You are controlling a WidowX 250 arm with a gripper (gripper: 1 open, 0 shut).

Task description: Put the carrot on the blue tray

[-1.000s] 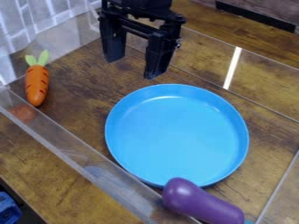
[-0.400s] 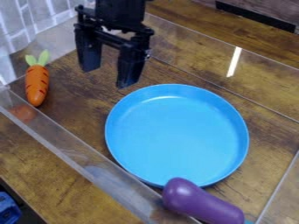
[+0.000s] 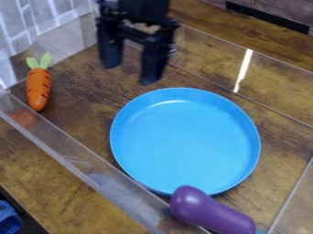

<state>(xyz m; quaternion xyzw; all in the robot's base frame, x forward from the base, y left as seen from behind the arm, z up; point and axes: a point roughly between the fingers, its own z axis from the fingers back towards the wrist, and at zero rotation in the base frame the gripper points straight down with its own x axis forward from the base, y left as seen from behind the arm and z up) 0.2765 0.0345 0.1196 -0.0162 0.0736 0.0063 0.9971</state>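
Observation:
The small orange carrot (image 3: 39, 86) with a light green top lies on the wooden table at the far left, its leafy end pointing away from me. The big round blue tray (image 3: 184, 142) sits in the middle with nothing on it. My black gripper (image 3: 131, 71) hangs pointing down above the table behind the tray's upper left rim, well to the right of the carrot. Its two fingers stand wide apart, open, and nothing is between them.
A glossy purple eggplant-like toy (image 3: 210, 210) lies at the tray's near edge, lower right. A clear plastic wall (image 3: 73, 157) runs along the table's near left side, just in front of the carrot. A white curtain hangs at the upper left.
The gripper has shifted left toward the carrot's side compared with a second ago, though it sits a little right of where it was in the middle frame. It stays open. Nothing else moved.

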